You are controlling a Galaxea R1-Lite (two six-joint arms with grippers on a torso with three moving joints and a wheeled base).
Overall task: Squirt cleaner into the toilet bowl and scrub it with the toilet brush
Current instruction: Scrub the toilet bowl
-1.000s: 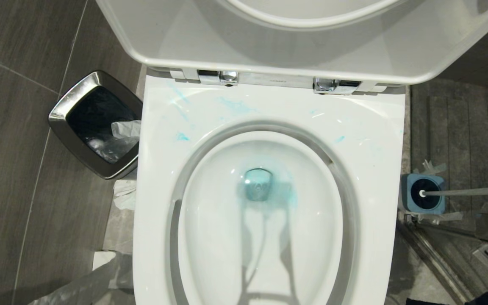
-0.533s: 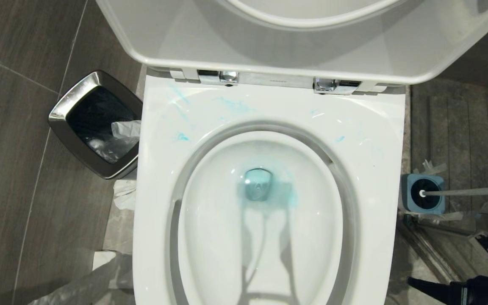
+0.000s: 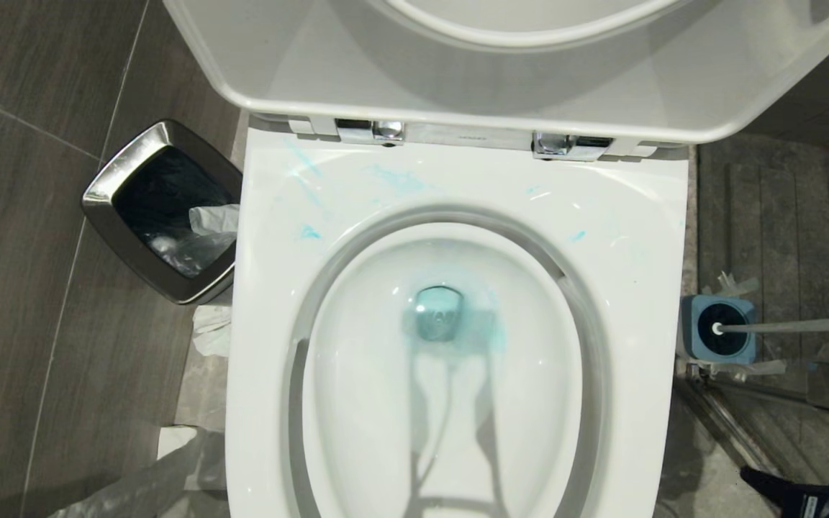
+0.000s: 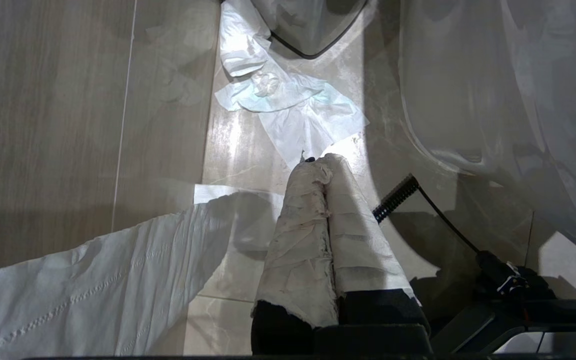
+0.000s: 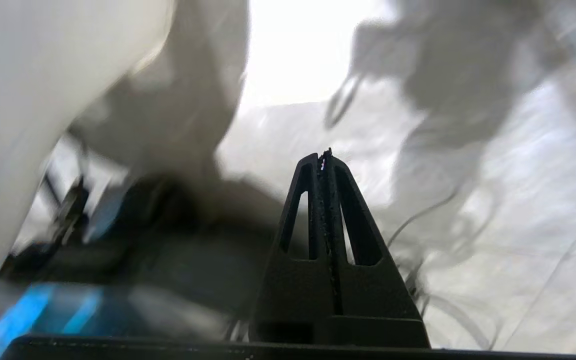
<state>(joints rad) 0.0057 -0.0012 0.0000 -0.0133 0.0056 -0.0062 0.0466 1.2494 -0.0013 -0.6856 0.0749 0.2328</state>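
The white toilet bowl point(image 3: 458, 187) fills the head view, seat and lid raised. Blue-turquoise cleaner point(image 3: 490, 337) pools round the drain, with faint smears on the rim. To its right the toilet brush stands in its blue-and-grey holder point(image 3: 695, 339), its slim grey handle point(image 3: 796, 325) leaning right. My right gripper point(image 3: 751, 476) pokes in at the bottom right corner, below the holder and apart from it. Its black fingers are pressed together and empty point(image 5: 324, 156). My left gripper point(image 4: 324, 161), fingers wrapped in white, is shut and hangs over the floor beside the toilet's base point(image 4: 493, 100).
A steel-rimmed black bin point(image 3: 162, 208) with crumpled paper stands left of the toilet. Tissue point(image 3: 213, 327) lies on the floor by the bin; a larger white sheet point(image 4: 93, 280) lies further forward. A metal threshold rail point(image 3: 731, 424) runs diagonally below the brush holder.
My right gripper's black tip came into the bottom right corner of the head view, reached left towards the toilet, then drew back to the right. Nothing else has moved.
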